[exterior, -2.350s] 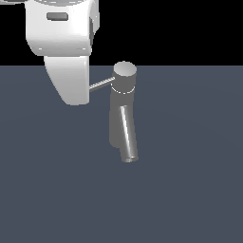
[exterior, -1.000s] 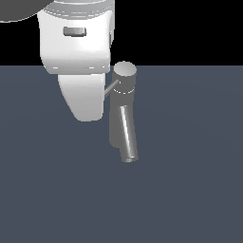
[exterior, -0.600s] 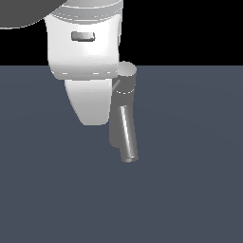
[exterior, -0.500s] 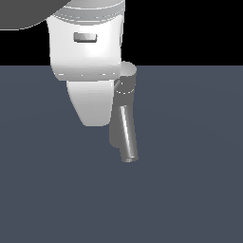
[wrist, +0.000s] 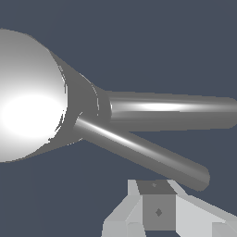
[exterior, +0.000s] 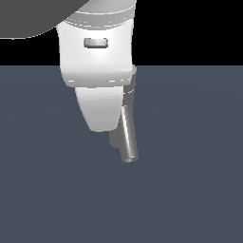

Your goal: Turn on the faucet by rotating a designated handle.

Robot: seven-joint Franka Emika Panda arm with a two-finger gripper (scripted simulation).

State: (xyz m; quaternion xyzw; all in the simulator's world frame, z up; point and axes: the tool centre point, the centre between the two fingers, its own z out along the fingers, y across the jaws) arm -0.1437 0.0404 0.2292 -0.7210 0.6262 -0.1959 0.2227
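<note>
The grey faucet (wrist: pixel 28 99) fills the wrist view, its round flat cap bright and close. From the cap the handle (wrist: pixel 139 150) runs out as a straight rod, angling away from the spout (wrist: pixel 176 111). My gripper (wrist: pixel 157 208) sits just beside the handle's outer half. Its grey fingertips are pressed together with no gap, holding nothing; whether they touch the rod I cannot tell. In the exterior view my white arm (exterior: pixel 97 71) covers the cap and the handle. Only a sliver of the faucet's column (exterior: pixel 131 85) and the slanted spout (exterior: pixel 128 137) show.
The faucet stands on a flat dark blue-grey floor (exterior: pixel 190 190) that runs to a black horizon. No other objects show in either view.
My arm has shifted toward the exterior view's right, now hiding the cap and the handle that showed before. The spout stays where it was.
</note>
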